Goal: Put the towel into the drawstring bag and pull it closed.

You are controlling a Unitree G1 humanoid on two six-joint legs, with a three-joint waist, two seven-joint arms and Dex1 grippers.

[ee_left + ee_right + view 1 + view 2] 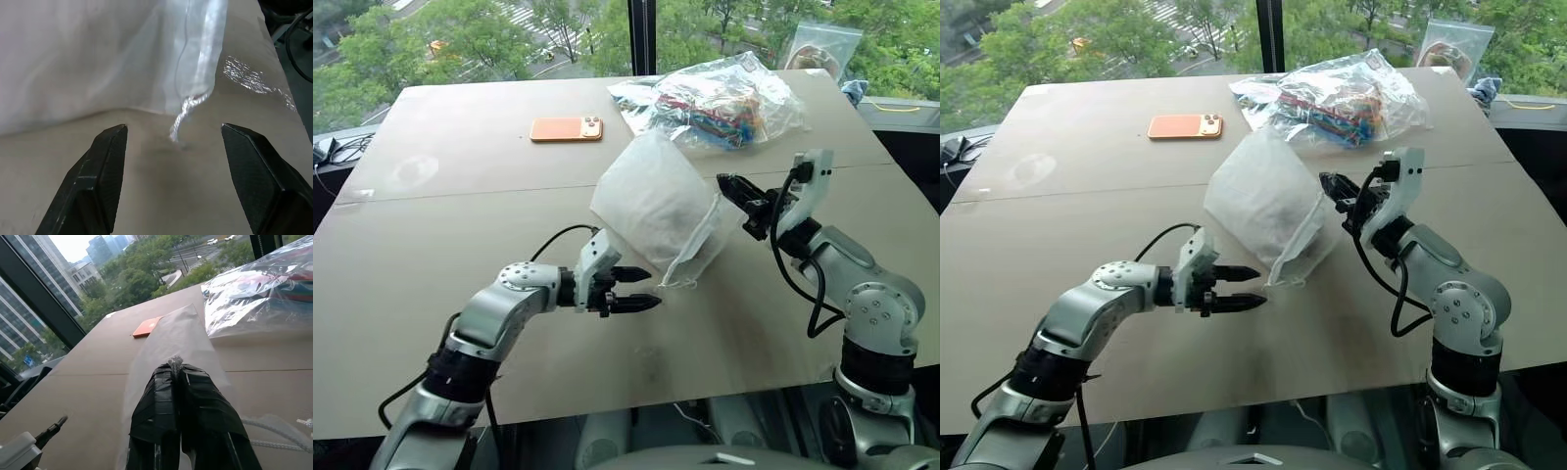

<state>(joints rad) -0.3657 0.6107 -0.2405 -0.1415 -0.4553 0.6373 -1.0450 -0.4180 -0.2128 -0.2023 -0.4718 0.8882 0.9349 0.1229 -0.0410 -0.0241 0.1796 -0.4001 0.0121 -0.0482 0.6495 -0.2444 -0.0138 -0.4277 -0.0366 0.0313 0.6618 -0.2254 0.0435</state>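
The drawstring bag [651,201] hangs tilted above the middle of the table, bulging and translucent white, its gathered mouth facing down and right. My right gripper [726,184] is shut on the drawstring at the bag's mouth edge; the right wrist view shows the black fingers [161,396] pinching a tuft of it. The white cord [690,266] dangles in loops below the mouth, its frayed end [180,120] touching the table. Just below and left of the bag, my left gripper [649,288] stands open and empty, pointing at the cord. The towel is hidden.
An orange phone [566,128] lies at the far left-centre of the brown table [460,225]. A clear plastic bag of colourful items [715,98] sits behind the bag, with another clear bag [822,44] at the far right corner. Windows lie beyond the far edge.
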